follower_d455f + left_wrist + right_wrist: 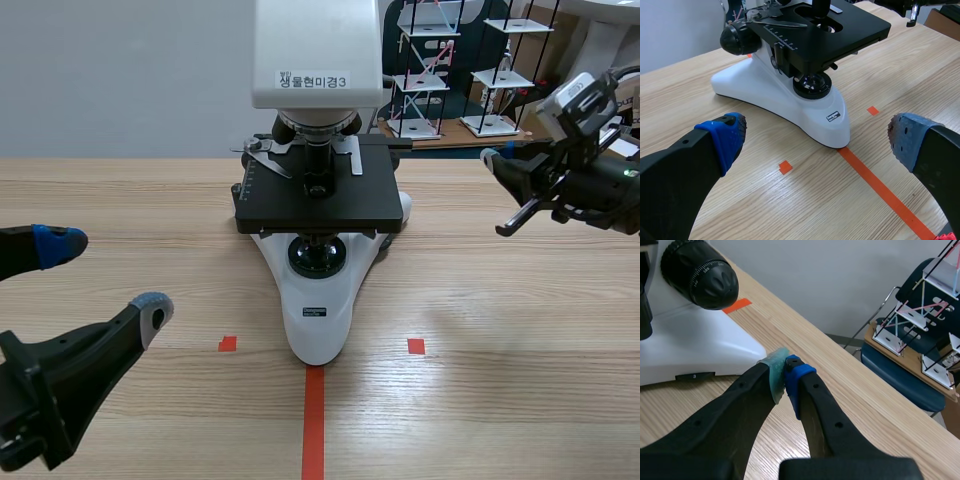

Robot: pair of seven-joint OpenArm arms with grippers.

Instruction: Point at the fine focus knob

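Table (540,400), wood, w/ white-and-black microscope (318,320) standing mid-table, base front at the end of the orange tape line (313,420). Left gripper (105,277) is raised on the near side, well apart from the scope, fingers spread wide w/ nothing btwn them. Right gripper (785,374) is raised by the scope's right side, pads pressed together on nothing, tip near the white base, not touching. Fine focus knob (700,272): black, ridged, on the scope's side, ahead of the right tip w/ a gap btwn.
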